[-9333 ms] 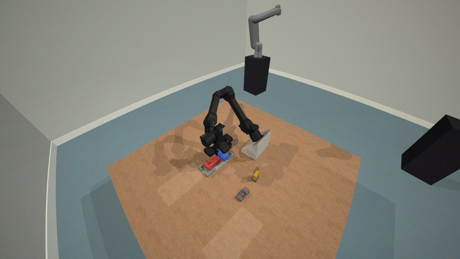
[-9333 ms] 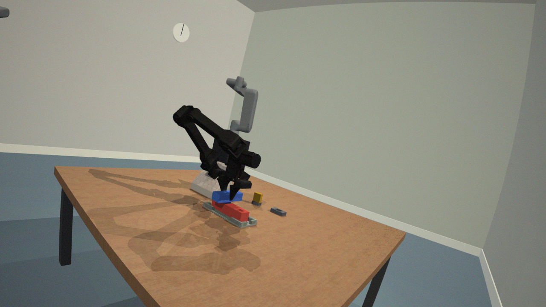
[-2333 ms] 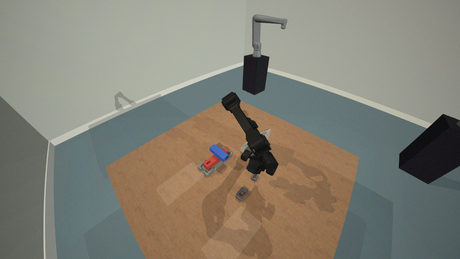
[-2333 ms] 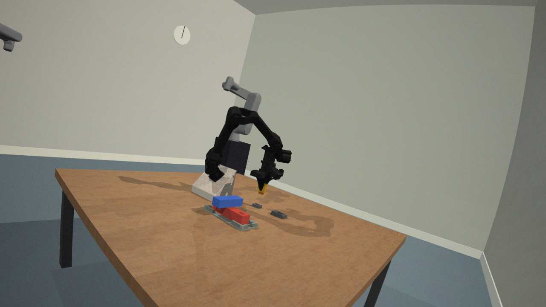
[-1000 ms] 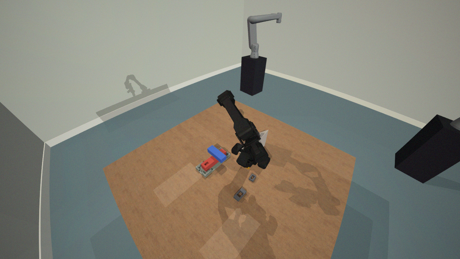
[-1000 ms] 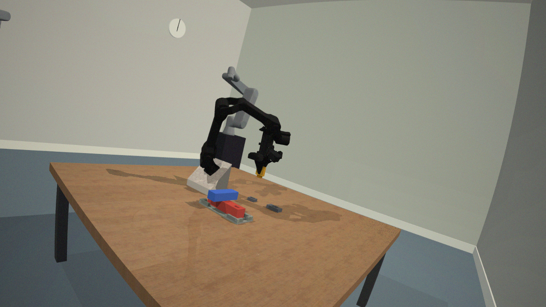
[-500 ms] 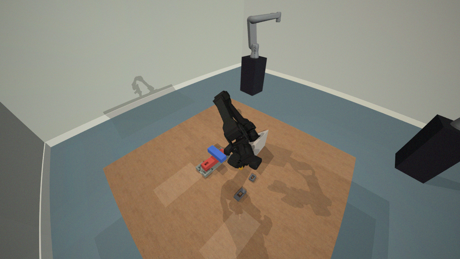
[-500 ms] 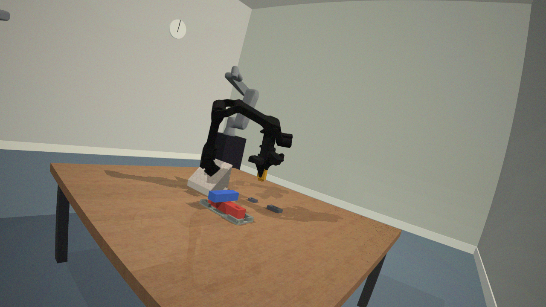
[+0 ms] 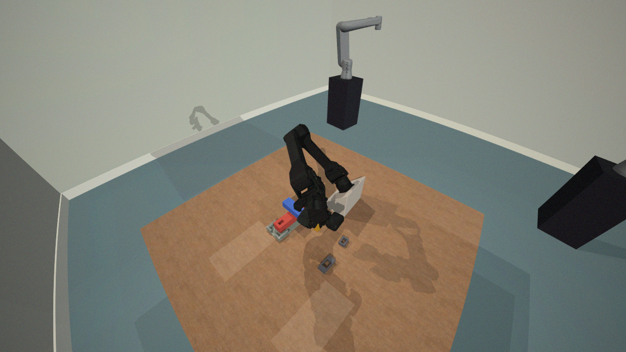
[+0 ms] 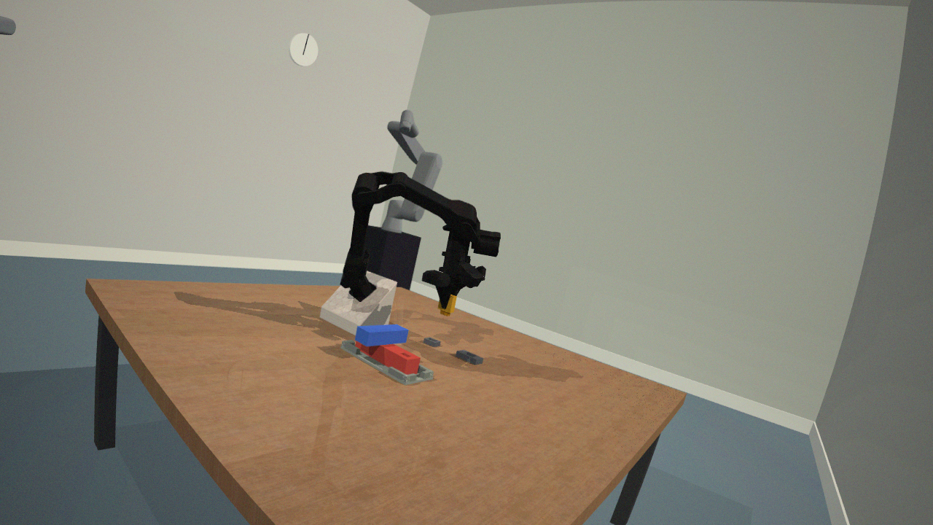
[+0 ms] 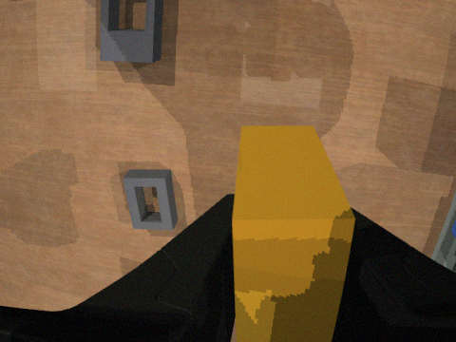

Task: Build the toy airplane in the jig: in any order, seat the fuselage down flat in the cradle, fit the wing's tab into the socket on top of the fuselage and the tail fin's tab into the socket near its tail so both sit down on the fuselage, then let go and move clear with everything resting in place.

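The red fuselage (image 9: 288,219) (image 10: 399,359) lies in the grey-green cradle (image 9: 279,238) (image 10: 423,376) (image 11: 443,256); its tail-end socket is visible and empty. The blue wing (image 9: 289,205) (image 10: 382,336) lies crosswise on top of the fuselage; its tab is hidden. My gripper (image 9: 316,225) (image 10: 446,304) (image 11: 277,211) is shut on the yellow tail fin (image 9: 317,228) (image 10: 448,306) (image 11: 277,166). It holds the fin above the table, to the side of the cradle. The fin's lower part sticks out below the fingertips. In the top view the arm covers part of the wing and cradle.
A small grey holder (image 9: 342,245) (image 10: 427,343) (image 11: 167,201) and a larger grey holder (image 9: 323,269) (image 10: 463,358) (image 11: 128,47) stand on the table beside the cradle. The arm's pale wedge-shaped base (image 9: 355,196) (image 10: 345,316) stands behind the cradle.
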Robot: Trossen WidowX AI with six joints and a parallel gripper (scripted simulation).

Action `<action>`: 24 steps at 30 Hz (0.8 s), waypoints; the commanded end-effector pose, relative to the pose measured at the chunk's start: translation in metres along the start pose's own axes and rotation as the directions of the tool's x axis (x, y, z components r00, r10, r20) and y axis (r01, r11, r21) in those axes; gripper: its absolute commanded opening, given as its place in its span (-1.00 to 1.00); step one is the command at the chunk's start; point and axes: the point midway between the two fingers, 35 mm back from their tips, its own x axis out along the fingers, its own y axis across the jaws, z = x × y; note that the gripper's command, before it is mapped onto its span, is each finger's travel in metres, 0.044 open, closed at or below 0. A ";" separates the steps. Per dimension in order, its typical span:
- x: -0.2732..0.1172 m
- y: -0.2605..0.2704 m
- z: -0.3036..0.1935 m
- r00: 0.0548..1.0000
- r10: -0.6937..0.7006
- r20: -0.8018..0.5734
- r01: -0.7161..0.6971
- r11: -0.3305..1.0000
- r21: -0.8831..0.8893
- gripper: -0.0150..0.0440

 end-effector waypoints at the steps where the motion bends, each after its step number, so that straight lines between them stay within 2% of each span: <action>1: -0.003 -0.012 0.008 1.000 0.008 0.018 -0.008 1.000 0.011 -0.49; 24: 0.007 -0.073 0.027 1.000 0.007 0.023 -0.008 0.997 0.073 -0.49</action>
